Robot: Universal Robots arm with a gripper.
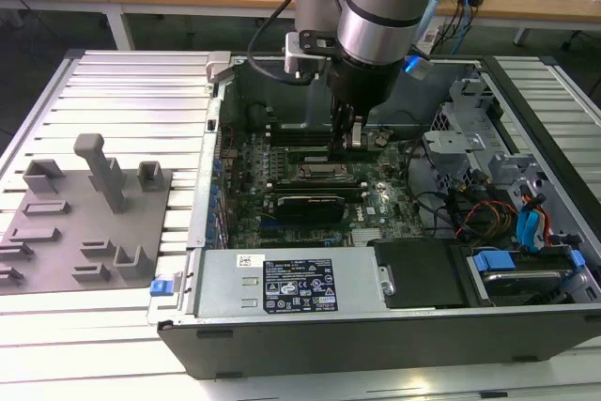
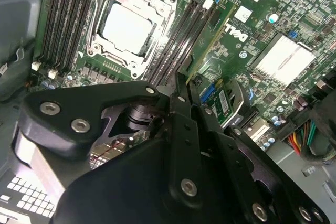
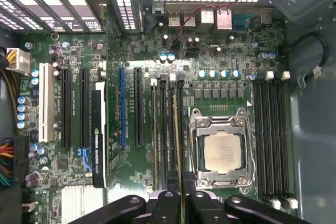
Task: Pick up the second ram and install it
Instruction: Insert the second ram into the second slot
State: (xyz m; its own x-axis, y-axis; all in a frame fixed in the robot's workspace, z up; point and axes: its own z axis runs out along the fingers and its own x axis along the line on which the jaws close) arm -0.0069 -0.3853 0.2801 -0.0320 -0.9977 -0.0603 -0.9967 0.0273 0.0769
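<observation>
The second ram (image 3: 178, 129) is a thin green stick seen edge-on, held in the air above the board near the CPU socket (image 3: 223, 153). In the second wrist view its green edge (image 2: 212, 38) runs from the black fingers out above the board. My gripper (image 3: 181, 195) is shut on the stick's middle, one black finger on each face, also seen in the second wrist view (image 2: 184, 85). In the exterior view the gripper (image 1: 352, 143) is low inside the open computer case, just behind the CPU socket (image 1: 319, 173). The stick is not seated in a slot.
A black card (image 3: 98, 135) stands in an expansion slot on the far side of the memory slots. More memory slots (image 3: 270, 129) flank the socket's other side. A grey fixture tray (image 1: 84, 223) lies at the exterior view's left; cables (image 1: 488, 213) and the power supply (image 1: 291, 284) crowd the case.
</observation>
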